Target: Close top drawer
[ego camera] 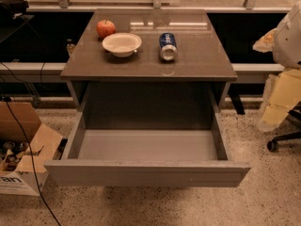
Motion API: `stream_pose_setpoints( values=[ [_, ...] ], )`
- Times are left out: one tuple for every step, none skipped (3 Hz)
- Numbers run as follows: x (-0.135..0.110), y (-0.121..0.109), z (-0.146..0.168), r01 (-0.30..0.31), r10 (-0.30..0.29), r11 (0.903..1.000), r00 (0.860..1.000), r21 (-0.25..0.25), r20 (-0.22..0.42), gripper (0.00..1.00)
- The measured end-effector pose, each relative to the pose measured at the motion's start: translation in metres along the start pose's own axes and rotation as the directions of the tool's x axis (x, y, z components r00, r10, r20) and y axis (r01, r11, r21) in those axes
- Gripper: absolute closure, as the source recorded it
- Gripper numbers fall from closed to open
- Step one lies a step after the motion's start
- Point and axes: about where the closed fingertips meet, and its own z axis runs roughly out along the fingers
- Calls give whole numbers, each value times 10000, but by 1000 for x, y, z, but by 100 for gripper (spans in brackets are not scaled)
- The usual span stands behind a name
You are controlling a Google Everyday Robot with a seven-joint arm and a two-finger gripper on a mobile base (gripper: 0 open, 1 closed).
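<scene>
Grey top drawer (146, 173) is pulled out all the way towards us, its plain flat front hanging well forward of the cabinet. Inside it, the lighter grey tray floor (146, 145) is showing, with the dark cavity of the cabinet behind.

Above it sits the brown surface (202, 58). A white bowl (122, 44) stands upright near the middle-left. A red apple (106, 28) sits just behind the bowl on its left. A blue can (167, 46) lies on its side to the bowl's right, apart from it, with its silver end facing us.

Moving out to the speckled floor (263, 197): an open cardboard box (21, 145) sits at the left, near the drawer's corner, and a black cable (23, 135) trails across it. A chair base (282, 140) pokes in at the right.

A pale, bulky shape (288, 36) fills the right edge, possibly part of the arm. The tool is in the frame there, and it is spread wide open.
</scene>
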Motion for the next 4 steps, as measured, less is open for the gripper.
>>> stream_pose_setpoints(
  values=[
    [0,0,0,0,0,10000,10000,0,0,0],
    [-1,0,-1,7,-7,10000,10000,68,29,12],
    [-1,6,13,66,-59,9998,9993,-189,372,36],
    [-1,18,37,-3,43,9985,9973,-541,734,59]
  ],
)
